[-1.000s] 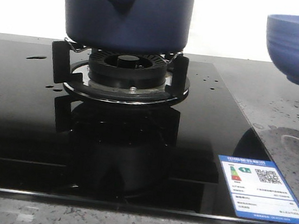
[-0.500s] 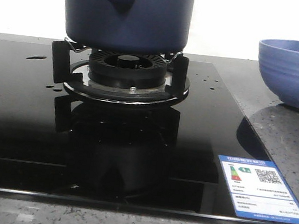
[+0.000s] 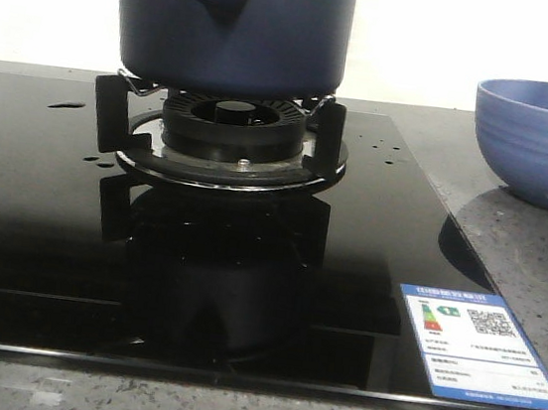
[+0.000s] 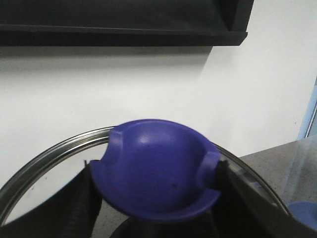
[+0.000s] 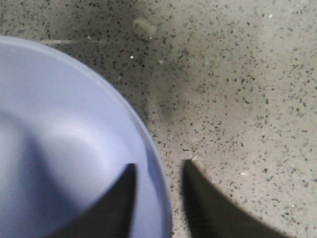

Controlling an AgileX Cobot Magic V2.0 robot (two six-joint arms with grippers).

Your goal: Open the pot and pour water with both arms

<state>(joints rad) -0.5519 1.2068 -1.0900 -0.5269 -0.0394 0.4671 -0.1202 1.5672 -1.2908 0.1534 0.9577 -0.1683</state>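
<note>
The pot [image 3: 232, 22] sits on the stove [image 3: 226, 144]; the left hand [image 4: 153, 198] pinches the lid [image 4: 154, 182], so the pot is open; the right hand [image 5: 157, 198] straddles the rim of the bowl [image 3: 544, 143] on the bench [image 3: 538, 257], fingers slightly apart; pouring looks done.

Left gripper [image 4: 153, 208] jaws black w/ ribbed pads; right gripper [image 5: 157, 198] jaws dark, tapered (edges blurred).

The pot [image 3: 232, 22] sat on the burner [image 3: 231, 130] at the hob's [image 3: 30, 235] rear; the bowl [image 3: 542, 143] stood on the counter [image 3: 536, 267] to its right.
</note>
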